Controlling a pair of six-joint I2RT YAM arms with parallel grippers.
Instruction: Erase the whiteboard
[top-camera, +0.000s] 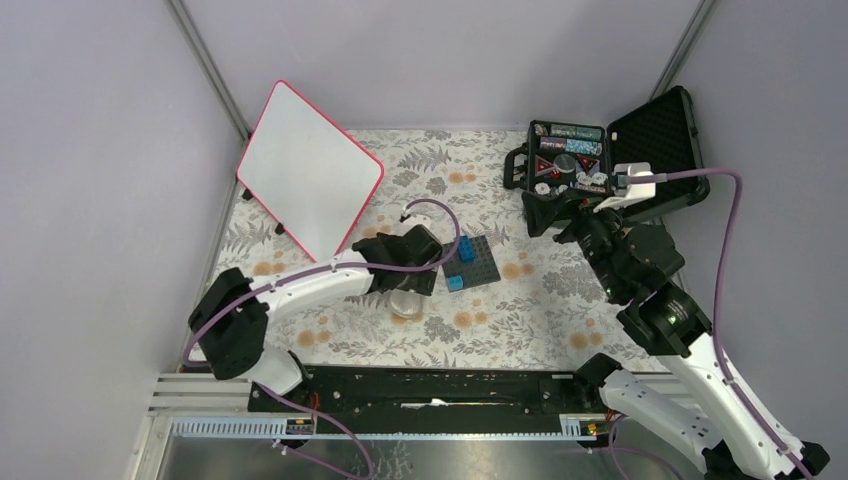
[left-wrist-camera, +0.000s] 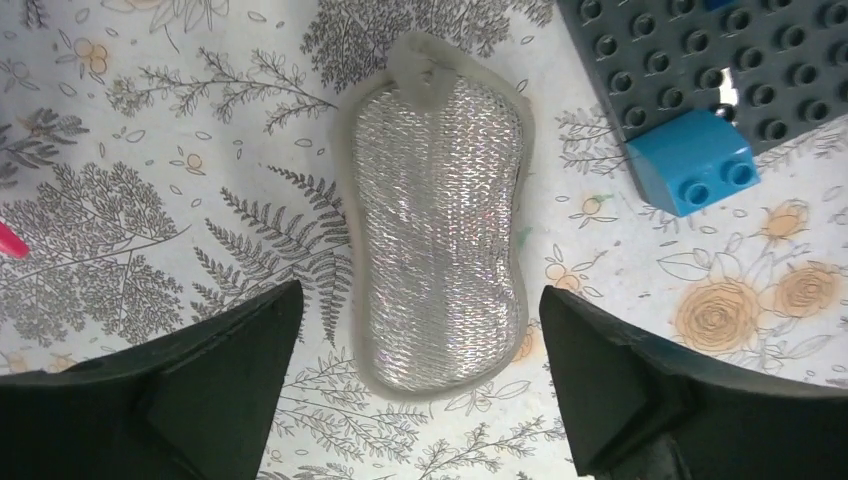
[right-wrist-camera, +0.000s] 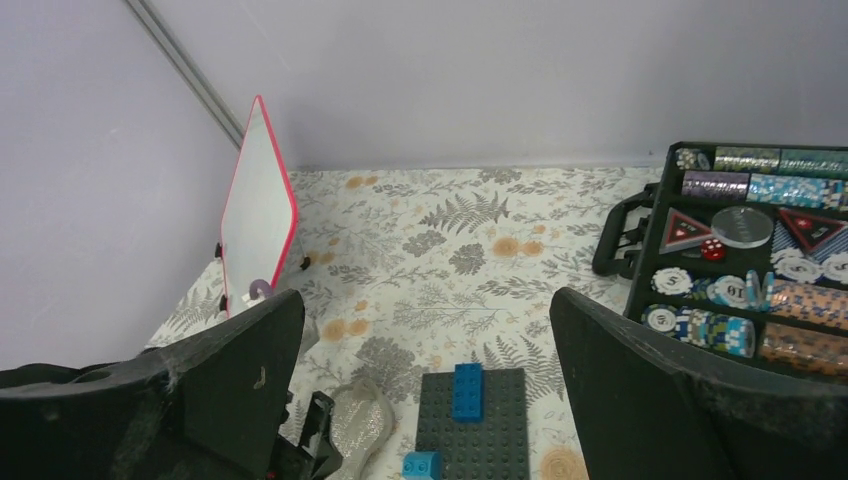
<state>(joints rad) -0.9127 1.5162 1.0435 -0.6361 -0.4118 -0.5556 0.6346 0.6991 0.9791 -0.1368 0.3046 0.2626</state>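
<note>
The whiteboard (top-camera: 310, 170), white with a red-pink frame and no writing in sight, stands tilted at the back left; it also shows edge-on in the right wrist view (right-wrist-camera: 258, 205). A silvery, glittery pad (left-wrist-camera: 440, 230) lies flat on the floral cloth, also seen from above (top-camera: 405, 303). My left gripper (left-wrist-camera: 420, 293) is open just over the pad's near end, one finger on each side and not touching it. My right gripper (right-wrist-camera: 425, 298) is open and empty, held high at the right in front of the black case.
A dark brick baseplate (top-camera: 480, 265) with blue bricks (left-wrist-camera: 690, 160) lies right of the pad. An open black foam-lined case (top-camera: 600, 165) of poker chips stands at the back right. Grey walls close in the left, back and right.
</note>
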